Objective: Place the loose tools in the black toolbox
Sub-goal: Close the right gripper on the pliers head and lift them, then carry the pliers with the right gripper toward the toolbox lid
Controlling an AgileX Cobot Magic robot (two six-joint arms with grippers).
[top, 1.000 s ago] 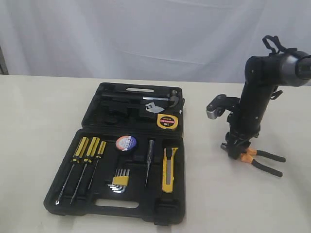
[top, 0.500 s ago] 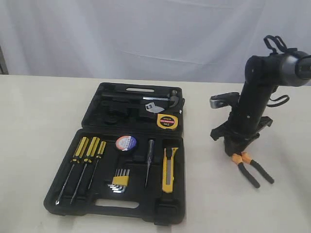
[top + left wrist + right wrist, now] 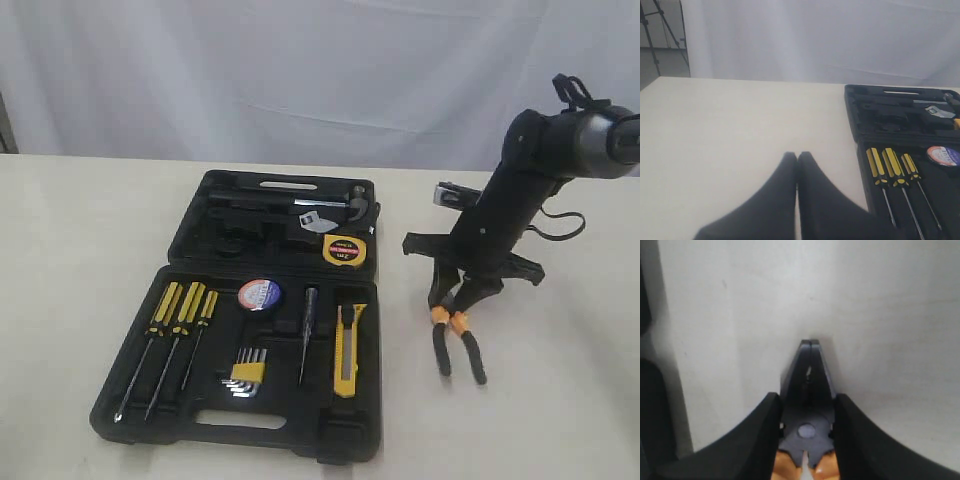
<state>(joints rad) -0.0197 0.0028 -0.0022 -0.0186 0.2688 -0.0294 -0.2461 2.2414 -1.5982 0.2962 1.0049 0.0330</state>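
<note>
My right gripper [image 3: 455, 300] is shut on the orange-and-black pliers [image 3: 457, 346], to the right of the black toolbox [image 3: 130, 385]. Its fingers [image 3: 765, 425] clamp the dark pliers head [image 3: 807, 385] around the pivot. The handles point toward the front of the table. In the open toolbox lie the yellow tape measure [image 3: 343, 250], the tape roll [image 3: 259, 294] and the yellow utility knife [image 3: 347, 350]. My left gripper [image 3: 797, 156] is shut and empty over bare table, left of the toolbox [image 3: 855, 115]. It does not show in the exterior view.
Screwdrivers [image 3: 180, 310], a hex key set [image 3: 247, 373] and a thin tester [image 3: 308, 330] fill other slots of the toolbox, with a hammer [image 3: 335, 205] in its far half. A white curtain hangs behind the table. Bare tabletop lies on either side of the box.
The right arm has swung left toward the toolbox with the pliers. Their handles pointed right a second ago and now point to the front. The left gripper shows no earlier frame.
</note>
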